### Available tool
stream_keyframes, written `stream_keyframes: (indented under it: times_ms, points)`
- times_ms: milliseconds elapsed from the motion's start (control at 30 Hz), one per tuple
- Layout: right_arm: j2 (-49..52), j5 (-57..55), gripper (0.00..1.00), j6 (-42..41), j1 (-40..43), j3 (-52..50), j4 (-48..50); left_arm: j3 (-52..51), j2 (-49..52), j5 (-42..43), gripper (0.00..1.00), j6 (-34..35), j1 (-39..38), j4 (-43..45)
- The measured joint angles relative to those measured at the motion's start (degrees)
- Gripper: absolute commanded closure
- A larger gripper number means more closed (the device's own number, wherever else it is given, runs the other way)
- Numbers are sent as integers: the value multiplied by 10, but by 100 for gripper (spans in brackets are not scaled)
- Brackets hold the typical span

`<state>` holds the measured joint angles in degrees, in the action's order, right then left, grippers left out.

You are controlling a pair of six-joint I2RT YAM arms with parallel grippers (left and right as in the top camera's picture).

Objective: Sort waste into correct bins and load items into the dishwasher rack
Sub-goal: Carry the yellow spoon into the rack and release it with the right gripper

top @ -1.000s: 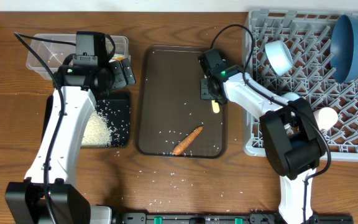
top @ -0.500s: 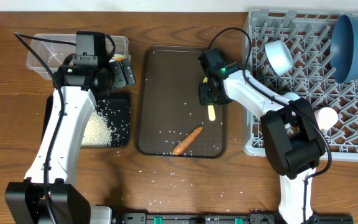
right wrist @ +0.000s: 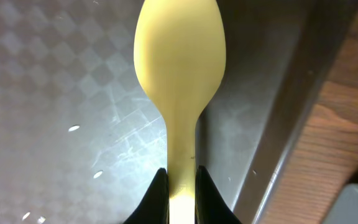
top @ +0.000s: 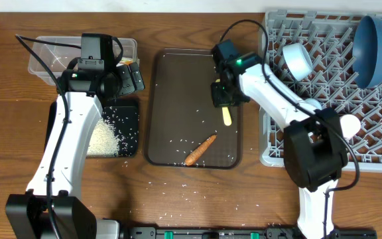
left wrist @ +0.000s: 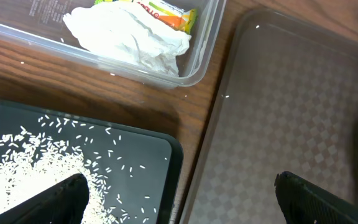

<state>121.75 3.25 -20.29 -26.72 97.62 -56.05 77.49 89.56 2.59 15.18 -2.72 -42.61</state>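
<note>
Right wrist: spoon clamped

Shows one yellow spoon [right wrist: 179,68], handle pinched between the fingers of the right gripper [right wrist: 180,190], over the brown tray [right wrist: 55,93]. Seen only from overhead: one carrot stick [top: 200,150] on that tray, one grey rack [top: 323,86] just beside it. Best seen from the left wrist: one tissue [left wrist: 129,37] and one wrapper [left wrist: 166,9] in the clear tub [left wrist: 197,62]. Rice [left wrist: 30,162] on the black tray [left wrist: 148,155]; left gripper [left wrist: 182,199] spread wide, holding nothing.
</note>
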Motion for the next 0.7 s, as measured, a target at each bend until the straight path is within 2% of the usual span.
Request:
stream_keyframes:
  times_ms: [300,500,700]
  points:
    - [-73,-20,98,34,85,44,-75,0,0,0,2,0,0,0]
    - [-132,-36,94,69,170,48,-82,0,0,0,2,0,0,0]
    - [-137,-42,90,94,198,48,-89,0,0,0,2,0,0,0]
